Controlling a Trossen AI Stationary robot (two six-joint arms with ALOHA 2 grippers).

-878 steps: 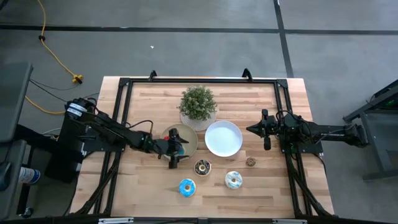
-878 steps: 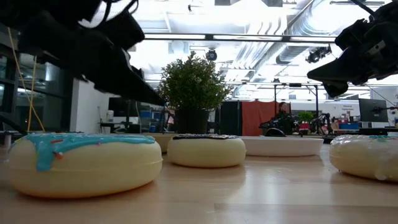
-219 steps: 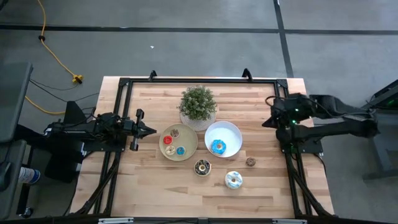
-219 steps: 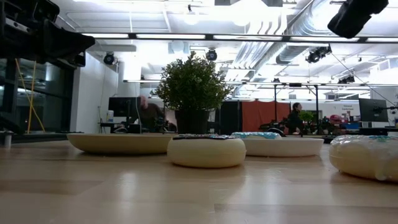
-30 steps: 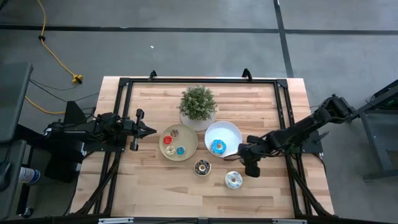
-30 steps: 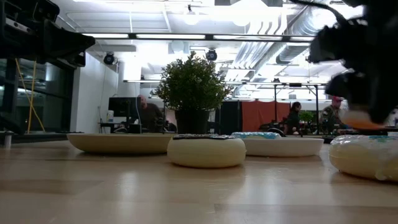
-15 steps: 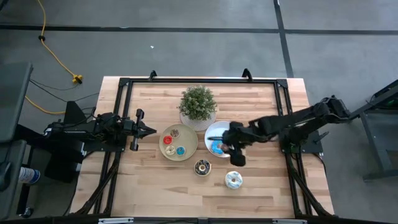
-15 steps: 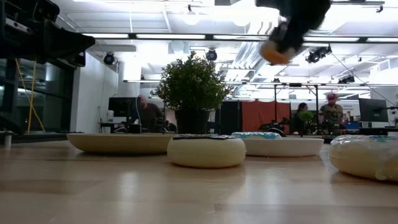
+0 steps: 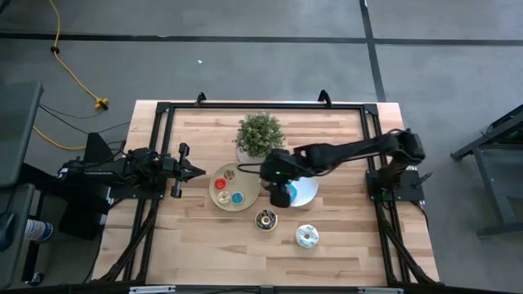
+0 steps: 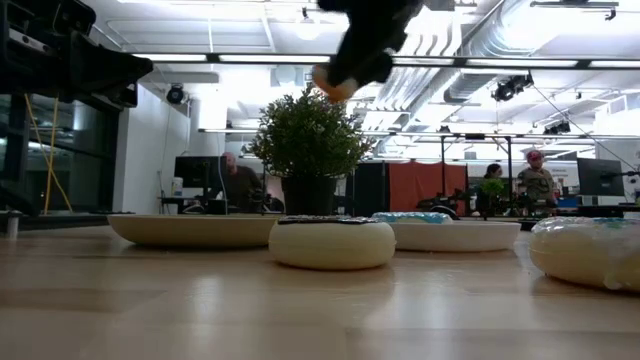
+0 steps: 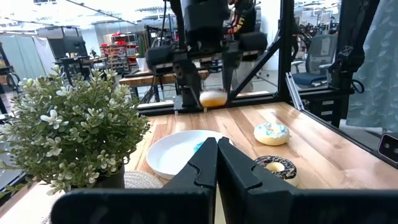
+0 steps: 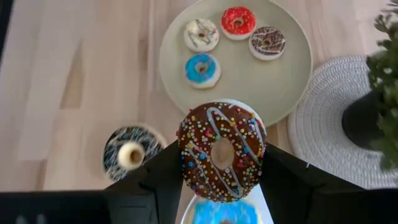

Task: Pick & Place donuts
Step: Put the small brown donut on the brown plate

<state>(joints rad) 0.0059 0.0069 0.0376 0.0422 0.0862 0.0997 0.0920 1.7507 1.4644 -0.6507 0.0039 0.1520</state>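
Note:
My right gripper hangs above the left edge of the white plate, next to the tan plate. It is shut on a small brown donut with sprinkles, which also shows high up in the low view. Several small donuts, among them a red one and a blue one, lie on the tan plate. A blue donut lies in the white plate, mostly hidden. My left gripper waits shut at the table's left. My right gripper pinches the brown donut by two opposite sides of its outer rim between its two fingers. The fingers slant down from the table's right side. The donut is lifted clear, its iced face turned toward the wrist camera.
A dark chocolate donut and a white-and-blue iced donut lie on the wood nearer the front edge. A potted plant on a woven mat stands behind the two plates. A black frame borders the table.
My right gripper has lifted the small brown donut clear of the table near the right side. It has carried it up and toward the table's left, across the white plate to that plate's left edge, while turning about its own axis.

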